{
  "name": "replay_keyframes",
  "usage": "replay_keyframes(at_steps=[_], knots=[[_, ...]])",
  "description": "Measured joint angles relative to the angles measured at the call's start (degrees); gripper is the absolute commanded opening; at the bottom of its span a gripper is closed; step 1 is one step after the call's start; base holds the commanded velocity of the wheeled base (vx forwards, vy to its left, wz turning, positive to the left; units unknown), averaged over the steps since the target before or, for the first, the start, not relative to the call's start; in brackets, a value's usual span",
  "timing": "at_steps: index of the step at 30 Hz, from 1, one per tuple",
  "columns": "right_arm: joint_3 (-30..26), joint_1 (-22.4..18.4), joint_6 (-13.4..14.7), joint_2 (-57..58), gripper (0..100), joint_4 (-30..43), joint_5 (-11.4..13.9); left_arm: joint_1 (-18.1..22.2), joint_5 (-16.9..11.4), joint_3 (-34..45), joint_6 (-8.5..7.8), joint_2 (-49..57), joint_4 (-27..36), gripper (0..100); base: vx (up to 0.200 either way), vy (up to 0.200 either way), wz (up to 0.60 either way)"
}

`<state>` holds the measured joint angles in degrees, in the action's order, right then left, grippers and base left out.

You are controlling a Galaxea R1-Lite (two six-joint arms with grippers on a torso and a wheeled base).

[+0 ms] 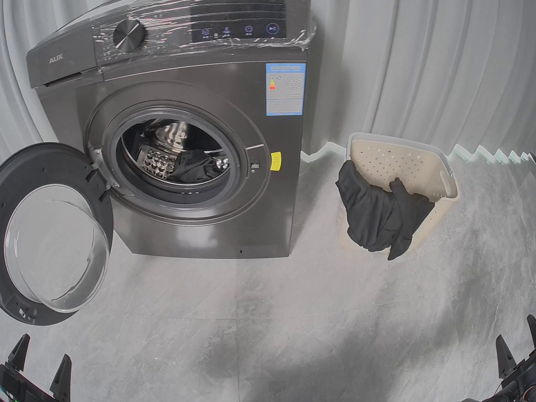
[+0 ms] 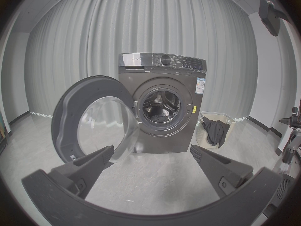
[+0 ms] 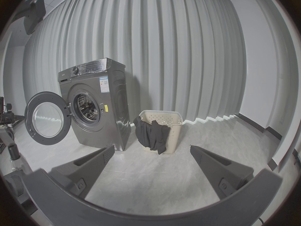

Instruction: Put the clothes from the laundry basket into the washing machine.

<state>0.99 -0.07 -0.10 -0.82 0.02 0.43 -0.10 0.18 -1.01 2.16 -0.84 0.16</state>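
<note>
**A:** What's at the far left?

**B:** The left gripper point(image 2: 151, 148), low at the near edge of the floor point(image 1: 290, 319). Its fingers are spread wide apart with nothing between them. Beyond it hangs the round door point(image 1: 53, 235) of the washing machine point(image 1: 184, 85), swung fully open on its left hinge.

**A:** And inside the machine?

**B:** A dark garment point(image 1: 192, 166) lies in the drum, toward the lower right of the opening (the perforated steel wall shows beside it).

**A:** Where are the clothes not yet loaded?

**B:** To the right of the machine, a little apart from it, the cream laundry basket point(image 1: 424, 163) stands near the pale pleated curtain point(image 1: 424, 57). Black clothes point(image 1: 379, 213) are draped over its front rim and hang down the outside wall, nearly to the grey floor.

**A:** And the other arm?

**B:** The right gripper point(image 3: 152, 148) sits low at the near right, well apart from the basket. Its fingers are likewise spread and hold nothing.
</note>
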Motion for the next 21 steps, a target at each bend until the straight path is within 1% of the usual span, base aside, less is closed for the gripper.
replay_keyframes(at_steps=[4,19,21], knots=[[0.0,0.0,0.0,0.0,100,0.0,0.0,0.0,0.0,0.0,-0.02,0.0,0.0,100,0.000,0.000,0.00],[0.0,0.1,0.0,0.0,100,0.0,0.1,0.0,0.0,0.0,0.00,0.0,0.0,100,0.000,-0.200,0.00],[0.0,0.1,0.0,0.0,100,0.0,0.1,0.0,0.0,0.0,0.00,0.0,0.1,100,0.000,0.000,0.00]])
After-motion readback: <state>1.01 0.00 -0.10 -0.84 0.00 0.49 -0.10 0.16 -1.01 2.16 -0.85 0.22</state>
